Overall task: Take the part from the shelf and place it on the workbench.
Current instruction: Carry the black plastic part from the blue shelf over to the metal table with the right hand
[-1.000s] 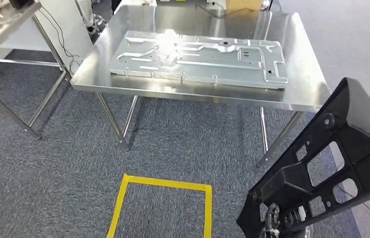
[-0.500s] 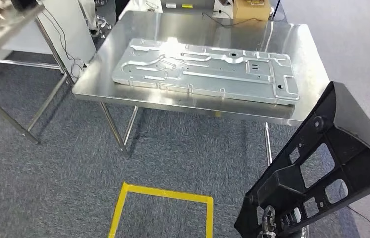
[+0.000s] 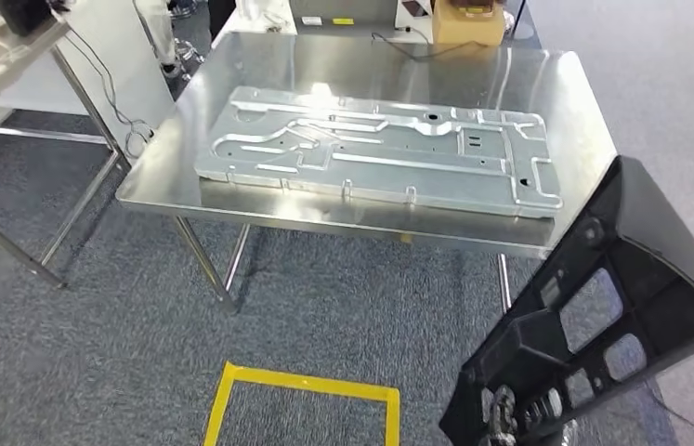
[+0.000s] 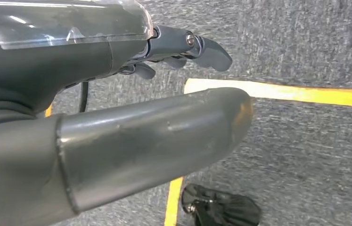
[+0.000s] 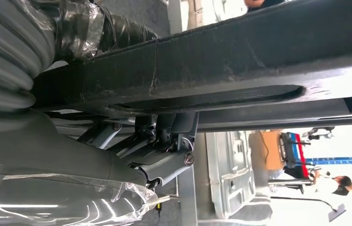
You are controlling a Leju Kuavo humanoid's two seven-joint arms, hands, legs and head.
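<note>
The right robot hand (image 5: 159, 141) grips the black part (image 3: 603, 316) from beneath, its fingers curled around a dark bar of the frame; in the head view the part juts up at a tilt, nearer than the surface (image 3: 566, 111) and off its near right corner, over the grey carpet (image 3: 73, 353). The left robot hand (image 4: 183, 47) hangs over the carpet beside a yellow tape line (image 4: 306, 93), holding nothing, its fingers loosely curled; it is open, not clenched. Past the part, a large stamped metal panel (image 3: 380, 149) lies flat on the surface. A cardboard box (image 3: 468, 20) sits beyond the surface's far edge.
</note>
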